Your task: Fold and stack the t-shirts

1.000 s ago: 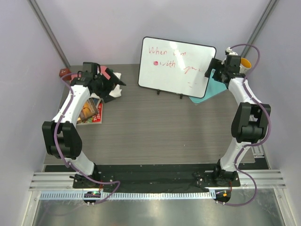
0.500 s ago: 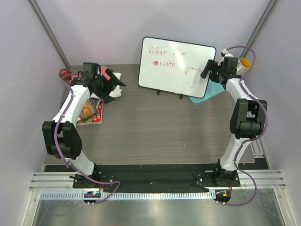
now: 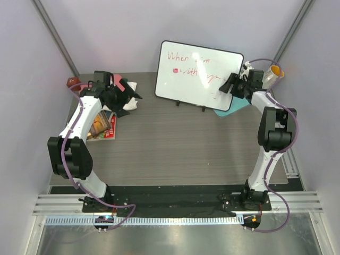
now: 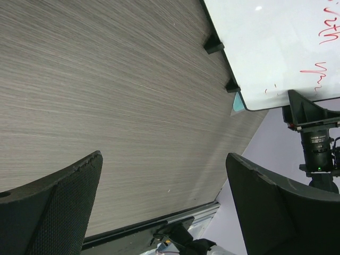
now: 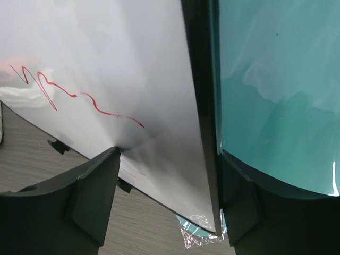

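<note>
The shirts lie bunched beneath the left gripper, whose jaws gape empty. The right gripper, less widely spread and holding nothing, straddles the whiteboard edge. It looks best to clamp squarely on the frame before shifting it.

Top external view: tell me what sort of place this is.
Probably a robot-testing booth: two white-and-black robot arms bolted to a metal rail, plain pale walls closing in a grey wood-grain table, and a propped whiteboard with red handwriting.

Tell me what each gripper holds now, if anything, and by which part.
Nothing is held. The left gripper is open and empty; the right gripper stands open astride the whiteboard edge.
</note>
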{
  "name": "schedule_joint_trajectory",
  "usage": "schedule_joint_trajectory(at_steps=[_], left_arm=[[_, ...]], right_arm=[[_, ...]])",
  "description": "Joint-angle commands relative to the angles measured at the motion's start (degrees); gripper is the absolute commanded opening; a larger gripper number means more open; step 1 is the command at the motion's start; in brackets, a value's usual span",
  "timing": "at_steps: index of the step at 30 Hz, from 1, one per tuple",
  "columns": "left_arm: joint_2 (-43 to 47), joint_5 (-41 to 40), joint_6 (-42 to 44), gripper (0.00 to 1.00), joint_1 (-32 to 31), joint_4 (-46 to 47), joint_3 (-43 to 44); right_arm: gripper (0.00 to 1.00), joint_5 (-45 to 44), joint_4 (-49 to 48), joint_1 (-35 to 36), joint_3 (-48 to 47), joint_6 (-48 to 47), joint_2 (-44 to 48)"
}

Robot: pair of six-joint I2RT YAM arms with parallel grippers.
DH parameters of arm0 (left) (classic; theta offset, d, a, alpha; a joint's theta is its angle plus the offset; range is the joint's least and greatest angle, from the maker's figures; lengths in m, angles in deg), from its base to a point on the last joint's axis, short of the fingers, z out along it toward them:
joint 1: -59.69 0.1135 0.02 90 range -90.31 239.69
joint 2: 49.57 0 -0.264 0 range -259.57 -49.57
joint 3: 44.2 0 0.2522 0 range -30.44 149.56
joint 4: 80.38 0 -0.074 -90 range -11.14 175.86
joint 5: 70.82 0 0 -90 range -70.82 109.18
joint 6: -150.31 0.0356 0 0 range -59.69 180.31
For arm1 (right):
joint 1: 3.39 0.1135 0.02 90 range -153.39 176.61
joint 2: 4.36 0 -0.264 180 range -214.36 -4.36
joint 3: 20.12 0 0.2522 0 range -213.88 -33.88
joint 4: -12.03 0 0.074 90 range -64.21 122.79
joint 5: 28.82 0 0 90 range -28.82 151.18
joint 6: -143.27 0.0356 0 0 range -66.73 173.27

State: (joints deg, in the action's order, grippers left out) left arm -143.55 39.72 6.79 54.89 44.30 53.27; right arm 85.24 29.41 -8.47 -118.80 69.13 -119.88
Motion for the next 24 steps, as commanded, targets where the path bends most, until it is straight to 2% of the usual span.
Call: schedule_joint_trajectory(at_steps=[1,3,4,6,18,24], left_arm=[[0.3,0.1,1.0,0.98,0.1,-0.5,1.7],[0.2,0.3,1.0,0.98,0.1,-0.3,1.6],[0.2,0.3,1.0,0.98,0.1,-0.3,1.6],[-0.1,0.6,1.0,0.97,0.1,-0.2,1.5],[0.8,1.4,0.6,0.97,0.0,0.7,-1.1],[2.0,1.4,0.8,0.96,-0.1,0.8,-2.6]], right_arm=[[0.67,3.6,-3.4,2.0,2.9,1.6,3.5],[0.53,3.2,-3.4,2.7,3.8,1.9,5.1],[0.21,2.7,-3.4,3.0,4.9,2.0,5.6],[0.02,1.8,-3.3,3.5,6.0,1.8,7.4],[0.01,-4.6,-1.0,5.1,12.7,2.2,13.1],[0.01,-9.5,-2.8,5.1,18.1,0.8,16.4]])
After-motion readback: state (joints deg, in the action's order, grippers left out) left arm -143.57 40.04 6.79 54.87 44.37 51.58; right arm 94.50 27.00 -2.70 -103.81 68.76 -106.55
